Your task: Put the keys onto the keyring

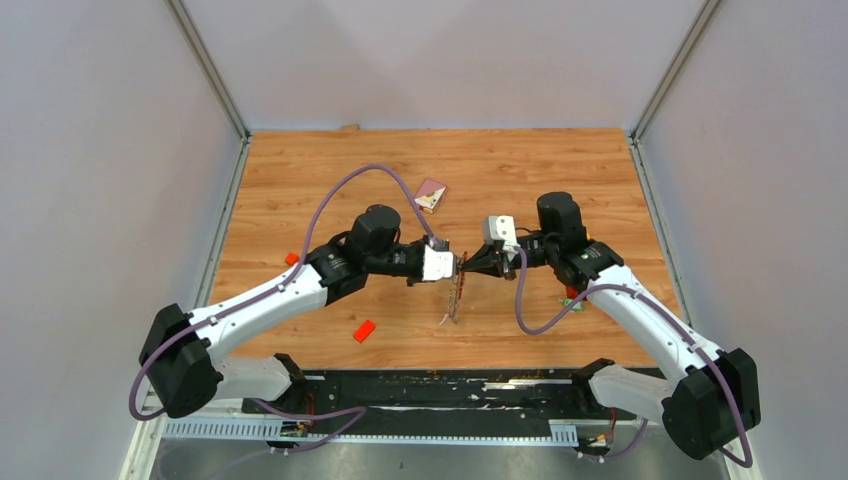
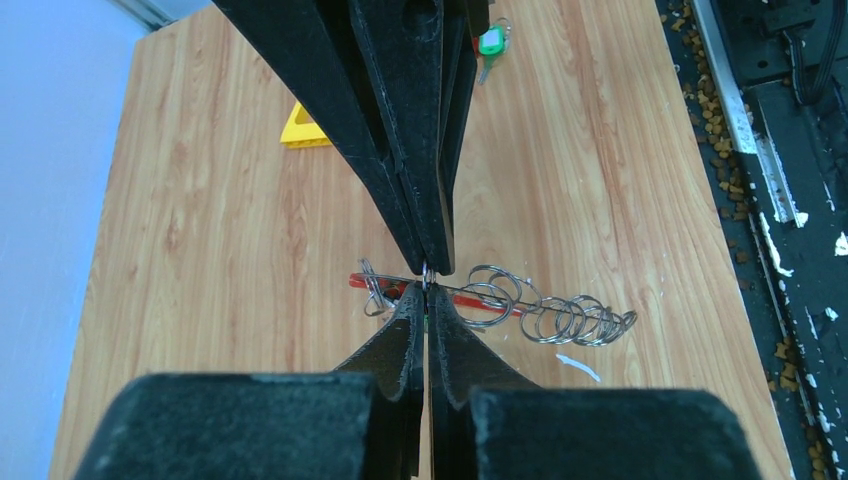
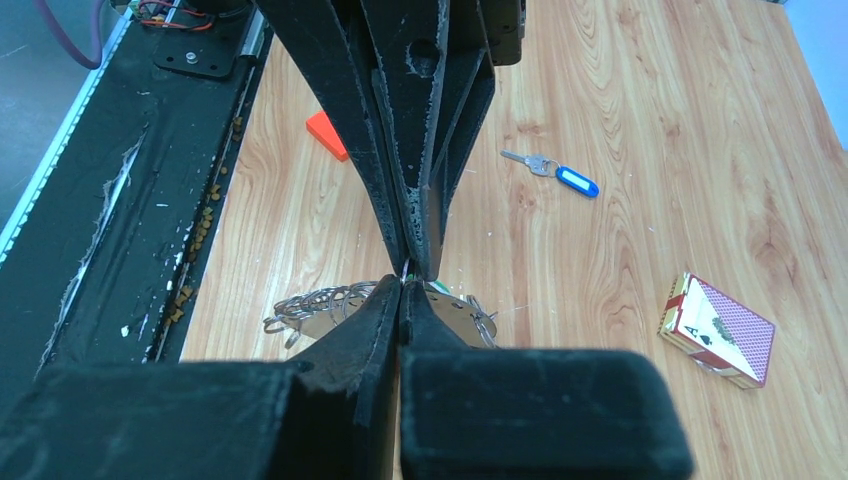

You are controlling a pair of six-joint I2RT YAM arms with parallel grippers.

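both grippers are closed and meet tip to tip above mid-table: the left gripper and the right gripper each seem to pinch thin wire of the keyring, which hangs just beneath them. we judge the step is prising a ring open, so we should keep the left pinch firm, let go with the right to take a new grip, and stop the bunch twisting. we count one keyring, two loose keys on the table, a green key and a blue key, no black one in view, an orange block, a second block, and one card pack.
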